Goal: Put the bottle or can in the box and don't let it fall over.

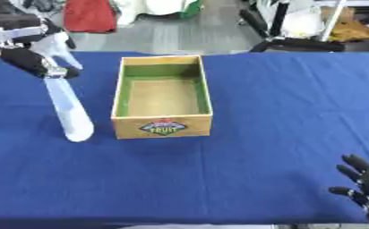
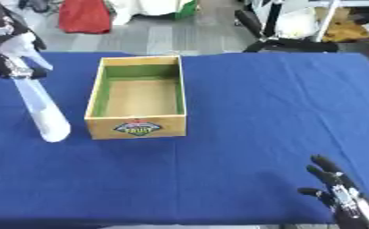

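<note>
Upper left, left hand (image 1: 24, 57) is wrapped round a tilted clear bottle (image 1: 68, 107) beside the wooden box (image 1: 162, 124); right hand (image 1: 363, 184) idles bottom right, fingers spread.

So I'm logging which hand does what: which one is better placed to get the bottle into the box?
The left hand: it already grips the pale translucent plastic bottle near its top, just left of the open wooden box. The right hand rests open at the lower right corner, far away.
</note>
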Controlling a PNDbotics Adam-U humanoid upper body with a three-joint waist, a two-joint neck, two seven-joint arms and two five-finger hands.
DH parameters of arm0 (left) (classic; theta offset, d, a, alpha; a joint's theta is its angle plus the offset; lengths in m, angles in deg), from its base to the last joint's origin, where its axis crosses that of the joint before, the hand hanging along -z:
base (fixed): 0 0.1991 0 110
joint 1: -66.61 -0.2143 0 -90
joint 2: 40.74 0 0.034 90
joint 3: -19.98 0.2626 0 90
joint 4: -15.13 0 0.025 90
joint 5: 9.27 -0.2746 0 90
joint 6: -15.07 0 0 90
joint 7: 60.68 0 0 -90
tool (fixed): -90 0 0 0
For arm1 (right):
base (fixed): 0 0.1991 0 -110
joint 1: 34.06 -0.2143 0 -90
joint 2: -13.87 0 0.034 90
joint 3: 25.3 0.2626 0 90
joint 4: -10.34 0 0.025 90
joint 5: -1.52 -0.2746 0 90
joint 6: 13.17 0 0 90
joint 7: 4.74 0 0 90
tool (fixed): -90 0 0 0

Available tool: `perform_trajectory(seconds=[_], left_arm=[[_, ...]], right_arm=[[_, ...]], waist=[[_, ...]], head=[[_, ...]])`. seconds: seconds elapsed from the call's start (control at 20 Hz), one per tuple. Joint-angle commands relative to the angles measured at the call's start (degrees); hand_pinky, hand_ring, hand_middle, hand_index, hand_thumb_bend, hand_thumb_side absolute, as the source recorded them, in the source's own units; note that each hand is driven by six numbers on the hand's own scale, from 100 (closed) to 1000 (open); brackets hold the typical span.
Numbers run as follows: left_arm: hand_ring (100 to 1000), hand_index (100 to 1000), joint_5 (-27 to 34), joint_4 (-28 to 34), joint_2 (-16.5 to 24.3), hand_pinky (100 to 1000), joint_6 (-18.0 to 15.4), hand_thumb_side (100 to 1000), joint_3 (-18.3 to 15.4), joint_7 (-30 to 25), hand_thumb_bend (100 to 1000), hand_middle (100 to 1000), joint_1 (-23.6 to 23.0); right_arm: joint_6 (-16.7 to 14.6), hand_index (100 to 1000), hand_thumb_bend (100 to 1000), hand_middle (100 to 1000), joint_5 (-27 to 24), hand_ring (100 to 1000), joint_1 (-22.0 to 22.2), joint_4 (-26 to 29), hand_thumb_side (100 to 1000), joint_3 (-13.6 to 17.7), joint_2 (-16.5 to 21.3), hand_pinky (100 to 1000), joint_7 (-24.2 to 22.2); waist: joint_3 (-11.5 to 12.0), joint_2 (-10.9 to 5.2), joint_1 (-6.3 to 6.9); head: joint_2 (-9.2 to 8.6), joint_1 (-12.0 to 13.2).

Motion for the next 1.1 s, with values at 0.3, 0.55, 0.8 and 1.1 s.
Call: perform_trajectory(seconds=[0.3, 0.55, 0.8, 1.1], left_arm=[[508, 720, -1.1, 0.4, 2.0, 557, -0.4, 431, -0.8, -1.1, 246, 447, 0.6], [417, 645, -1.9, 0.5, 2.0, 475, -0.7, 405, -0.8, -0.9, 226, 335, 0.6], [304, 550, -2.8, 0.6, 1.9, 373, -0.9, 404, -0.8, -0.1, 241, 213, 0.6], [156, 421, -3.2, 0.8, 1.9, 215, -0.8, 513, -0.9, 0.7, 414, 100, 0.7]], right_arm=[[-0.1, 1000, 100, 1000, -0.1, 998, -0.3, 0.5, 834, 0.3, 0.9, 722, -0.1], [-0.1, 1000, 100, 1000, -0.2, 998, -0.3, 0.5, 834, 0.3, 0.9, 722, -0.1], [-0.1, 1000, 100, 1000, -0.2, 998, -0.3, 0.5, 834, 0.3, 0.9, 722, -0.1], [-0.1, 1000, 100, 1000, -0.2, 998, -0.3, 0.5, 835, 0.3, 0.8, 722, -0.1]], waist=[[0.0, -0.55, 0.18], [-0.1, -0.54, 0.17], [-0.1, -0.53, 0.19], [-0.1, -0.49, 0.19]], head=[[0.32, 0.0], [0.32, 0.0], [0.32, 0.0], [0.32, 0.0]])
